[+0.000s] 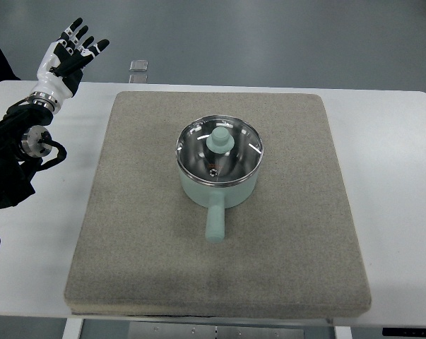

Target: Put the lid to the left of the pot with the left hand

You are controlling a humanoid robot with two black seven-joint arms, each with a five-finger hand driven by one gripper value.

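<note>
Lid (219, 150) sits on pot (219, 176), centred on mat (142, 233); left hand (70, 53) at far left, well apart

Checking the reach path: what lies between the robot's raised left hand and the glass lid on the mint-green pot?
Top view: only bare white table and grey felt mat between the open left hand and the glass lid on the mint-green pot.

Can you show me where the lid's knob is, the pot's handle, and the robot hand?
lid knob (219, 140), top view, on its round top
pot handle (215, 222), top view, midway along the handle
left robot hand (66, 58), top view, on the palm, fingers spread
</note>
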